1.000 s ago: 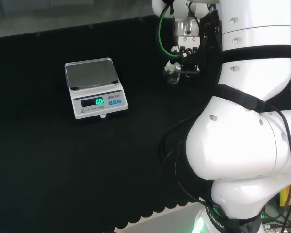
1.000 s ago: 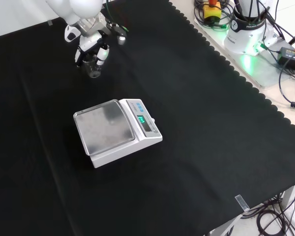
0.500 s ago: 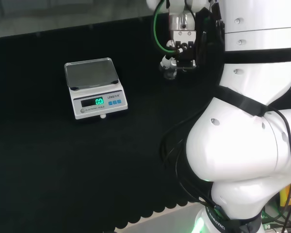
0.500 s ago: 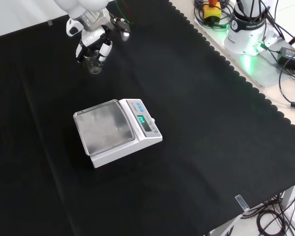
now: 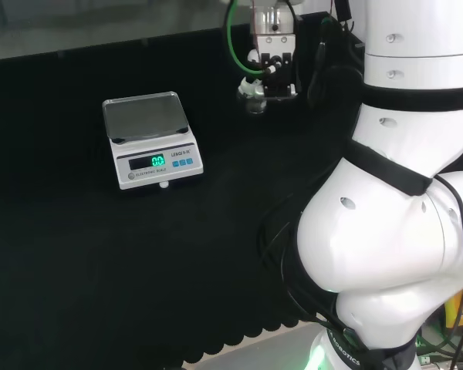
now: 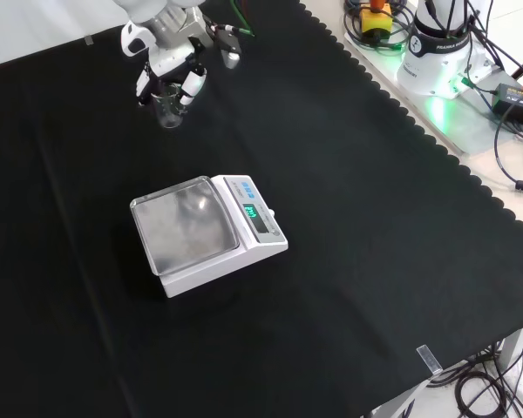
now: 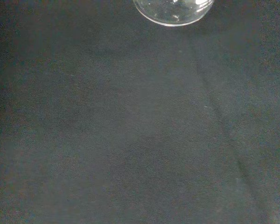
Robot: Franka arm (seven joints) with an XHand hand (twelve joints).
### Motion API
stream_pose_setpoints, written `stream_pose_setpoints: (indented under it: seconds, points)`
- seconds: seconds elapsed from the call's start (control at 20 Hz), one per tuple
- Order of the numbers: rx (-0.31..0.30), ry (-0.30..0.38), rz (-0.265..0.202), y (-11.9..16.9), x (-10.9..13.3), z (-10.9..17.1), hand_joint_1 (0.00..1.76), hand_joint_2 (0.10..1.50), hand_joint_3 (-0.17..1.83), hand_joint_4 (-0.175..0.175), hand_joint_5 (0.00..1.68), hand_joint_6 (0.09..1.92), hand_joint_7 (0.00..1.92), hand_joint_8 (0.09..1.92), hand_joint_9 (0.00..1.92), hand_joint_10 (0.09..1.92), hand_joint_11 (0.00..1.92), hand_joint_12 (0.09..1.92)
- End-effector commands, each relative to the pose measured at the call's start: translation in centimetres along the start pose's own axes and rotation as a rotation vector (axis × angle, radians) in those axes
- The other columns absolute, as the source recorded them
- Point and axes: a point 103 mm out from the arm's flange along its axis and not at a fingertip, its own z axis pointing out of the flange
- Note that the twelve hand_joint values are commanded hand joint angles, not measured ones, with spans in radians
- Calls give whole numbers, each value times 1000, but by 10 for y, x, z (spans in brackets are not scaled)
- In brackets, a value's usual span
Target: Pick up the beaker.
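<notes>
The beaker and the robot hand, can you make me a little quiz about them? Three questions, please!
1. True or false: the hand has its fingers curled round the beaker.
2. In the front view, where is the scale compared with the beaker? A) nearer the camera, lower in the view B) farther off, higher in the view C) right under the beaker
3. Fill in: the pan on top of the scale holds ____.

Key
1. True. In the front view the fingers come down on both sides of the clear glass.
2. A.
3. Nothing.
</notes>
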Motion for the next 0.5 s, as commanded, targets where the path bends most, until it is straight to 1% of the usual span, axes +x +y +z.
stream_pose_setpoints:
  seconds: [0.05, 0.25, 0.5]
  points:
    - [-14, -25, -8, -9, 19, -9, 1162, 1258, -175, -175, 408, 940, 809, 1184, 1057, 905, 1256, 1063]
    - [-21, -59, -16, -15, 32, -18, 1158, 1258, -175, -175, 406, 937, 808, 1179, 1056, 899, 1256, 1058]
    - [-26, -63, -9, -19, 39, -25, 1152, 1256, -175, -175, 405, 929, 807, 1165, 1062, 880, 1264, 1041]
